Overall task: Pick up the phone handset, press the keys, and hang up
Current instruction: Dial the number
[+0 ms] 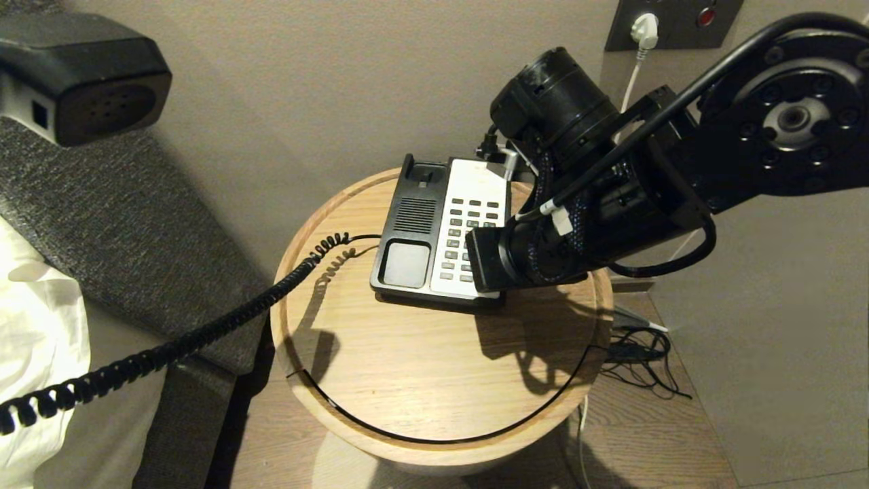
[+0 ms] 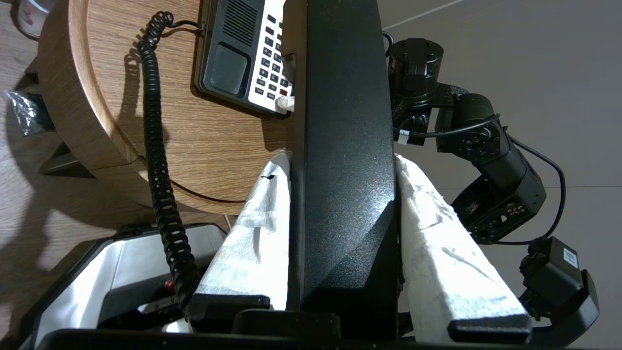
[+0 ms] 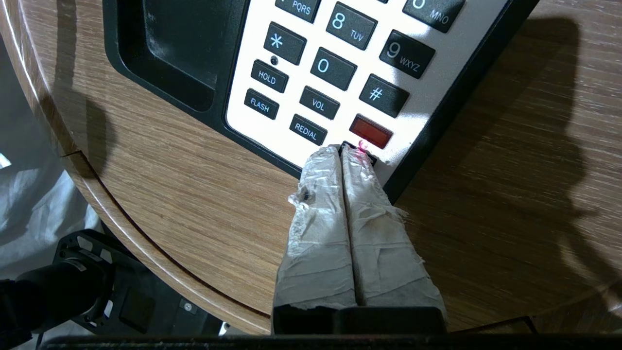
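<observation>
Phone handset (image 2: 342, 160) clamped between left end effector (image 2: 340, 160) fingers; right end effector (image 3: 342, 153) clenched, fingertips on keypad (image 3: 340, 63).

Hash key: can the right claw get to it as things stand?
Probably yes. The right claw, shut, sits at the keypad's near edge by the red key; the hash key lies just beyond, nothing between.

- The phone base (image 1: 441, 231) sits on the round table (image 1: 407, 380), toward its rear.
- The phone handset (image 1: 88, 81) is off the base, raised to its left.
- The coiled cord (image 1: 204, 333) runs from the base's left side across and past the table edge.
- The right gripper (image 3: 351, 151) tips touch the keypad's (image 3: 340, 63) near corner.
</observation>
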